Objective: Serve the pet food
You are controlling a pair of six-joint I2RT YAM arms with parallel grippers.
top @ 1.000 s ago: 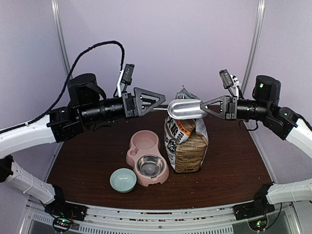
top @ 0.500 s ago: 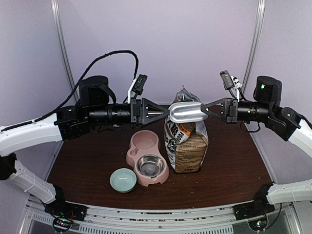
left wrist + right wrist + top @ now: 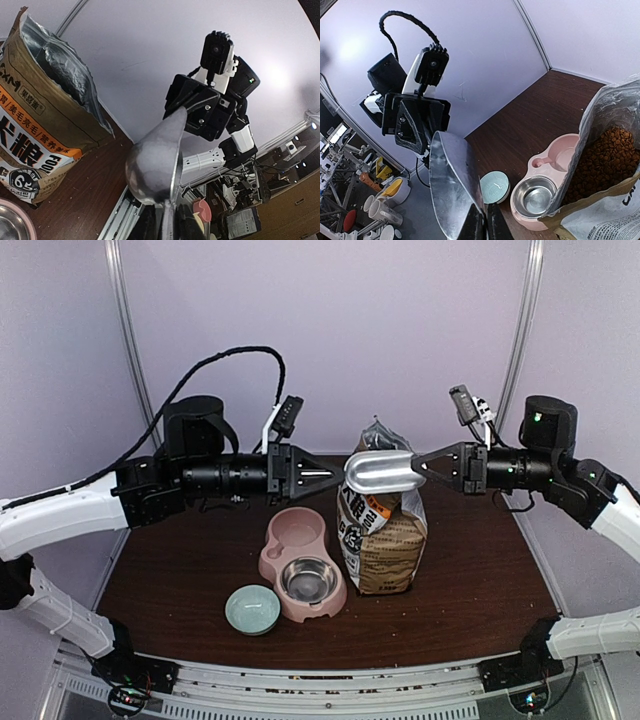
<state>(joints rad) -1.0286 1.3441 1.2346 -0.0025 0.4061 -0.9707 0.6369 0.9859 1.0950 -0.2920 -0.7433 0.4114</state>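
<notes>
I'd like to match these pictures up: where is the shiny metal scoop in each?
Top external: metal scoop at centre, above the food bag.
Left wrist: lower centre, rising from the bottom edge.
Right wrist: lower left of centre, rising from the bottom edge.
Shared landmark: the food bag, left side in the left wrist view, right edge in the right wrist view.

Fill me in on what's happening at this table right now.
The right arm holds a metal scoop in the air above the open bag. The left claw is closing on its thin handle, the right claw is shut on its opposite end, so it looks like a handover. The pet food sits in the bag; none shows in the pink double bowl or the small green bowl.
</notes>
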